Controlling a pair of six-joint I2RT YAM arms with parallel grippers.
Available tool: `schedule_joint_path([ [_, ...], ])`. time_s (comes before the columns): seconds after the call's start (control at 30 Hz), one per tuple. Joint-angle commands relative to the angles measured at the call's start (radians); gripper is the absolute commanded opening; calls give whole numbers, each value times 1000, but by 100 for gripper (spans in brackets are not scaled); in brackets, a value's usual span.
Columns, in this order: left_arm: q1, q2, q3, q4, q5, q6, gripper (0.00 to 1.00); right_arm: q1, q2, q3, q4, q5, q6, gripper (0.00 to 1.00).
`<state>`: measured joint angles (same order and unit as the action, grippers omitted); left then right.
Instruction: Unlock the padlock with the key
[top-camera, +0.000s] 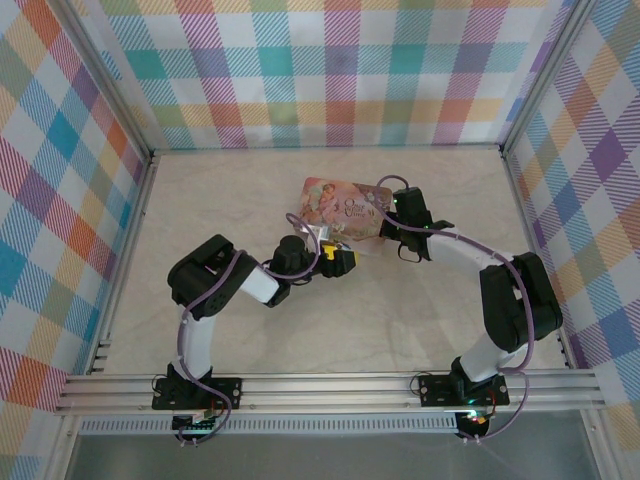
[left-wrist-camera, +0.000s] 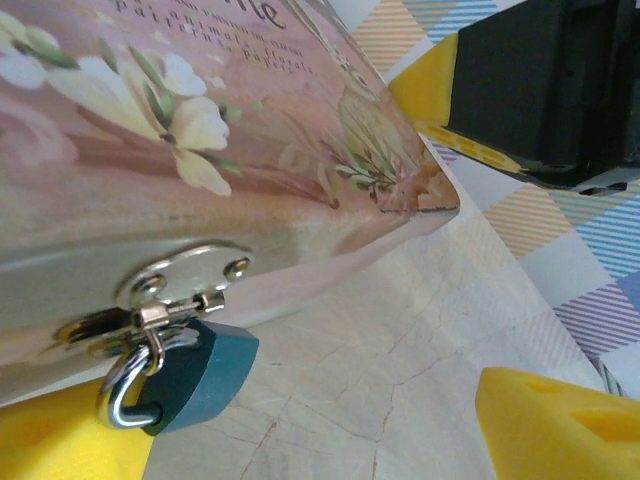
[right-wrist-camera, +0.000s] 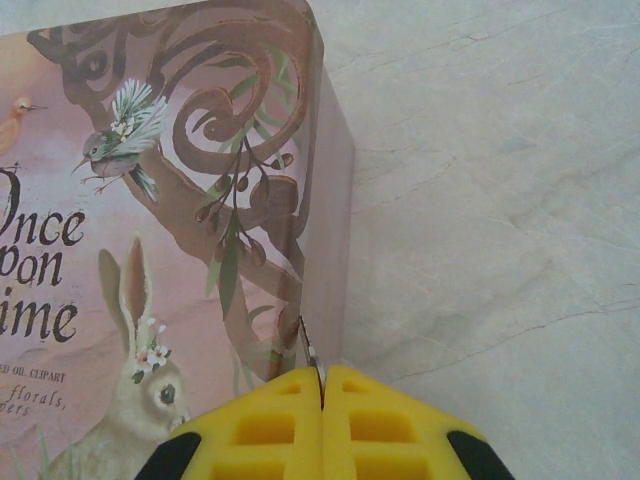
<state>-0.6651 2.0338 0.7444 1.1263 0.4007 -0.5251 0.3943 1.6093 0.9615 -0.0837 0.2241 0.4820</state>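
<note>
- padlock (left-wrist-camera: 200, 372): teal body on a steel shackle. The keyhole face is turned away, out of sight, and the lower end is blurred against a yellow finger.
- hasp (left-wrist-camera: 185, 278): left end blurred, staple partly hidden behind the shackle.
- pink box (right-wrist-camera: 150, 250): cut off by the left and bottom edges in the right wrist view, so the title reads in fragments. It is cut off at the top and left in the left wrist view.
- key (right-wrist-camera: 309, 350): a thin metal edge shows. The rest is buried between the pads of the right gripper (right-wrist-camera: 322, 378), so its shape cannot be told.
- left gripper (left-wrist-camera: 310, 435): both yellow fingers cut off by the bottom edge.
</note>
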Motion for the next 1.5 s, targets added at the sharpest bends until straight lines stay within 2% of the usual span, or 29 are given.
schedule_joint_path([
  [0.0,-1,8,16,59,32,-12,84,14,-17,32,11,-8,-10,0],
  [0.07,-1,6,15,48,6,-12,89,15,-18,31,15,-8,-10,0],
  [0.27,-2,25,38,68,-27,-39,91,19,-23,25,16,-4,-8,0],
  [0.4,-1,35,44,102,6,-58,86,20,-28,19,16,0,-8,0],
  [0.67,10,30,0,147,-2,-104,85,21,-24,19,21,-8,-8,0],
  [1.07,13,-10,-43,150,21,-116,80,33,9,45,20,-24,-13,0],
  [1.47,28,-53,-72,111,-14,-99,81,38,-1,29,26,-19,-18,0],
])
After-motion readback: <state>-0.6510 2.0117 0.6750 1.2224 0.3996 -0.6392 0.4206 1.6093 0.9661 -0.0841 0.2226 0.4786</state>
